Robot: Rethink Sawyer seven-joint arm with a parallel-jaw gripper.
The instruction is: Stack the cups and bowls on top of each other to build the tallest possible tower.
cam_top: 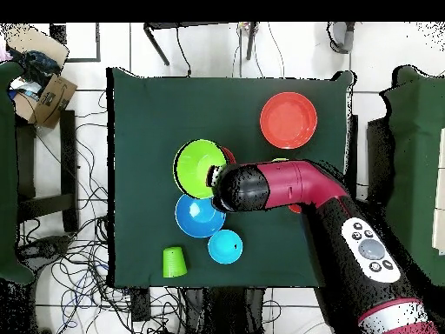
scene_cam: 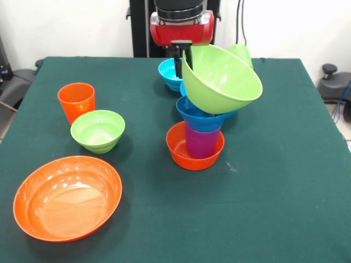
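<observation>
The end effector (scene_cam: 179, 61) hangs under the red wrist at the far middle of the desk (scene_cam: 285, 181), its dark fingers at the far rim of the big green bowl (scene_cam: 220, 78); it appears to pinch that rim, one finger inside and one outside, though the bowl hides the tips, so the grip is a judgement. A hold on the rim alone would explain why the bowl tilts so steeply, its mouth turned toward the right and its base resting on the dark blue bowl (scene_cam: 204, 115) below. That blue bowl sits on the purple cup (scene_cam: 201, 141), which stands inside the small orange bowl (scene_cam: 194, 148); together they form the tower (scene_cam: 204, 118), narrow low down and wide on top, so a tilted top bowl could slide off or pull the stack over if let go now. It likely needs levelling first. Behind the tower lie a light blue bowl (scene_cam: 168, 72) and a green cup (scene_cam: 242, 53), seen overhead as well apart from each other. To the left, unused, stand the orange cup (scene_cam: 76, 101), just beside the small green bowl (scene_cam: 98, 130), and nearer, the big orange bowl (scene_cam: 67, 198), all kept clear of the stack.
</observation>
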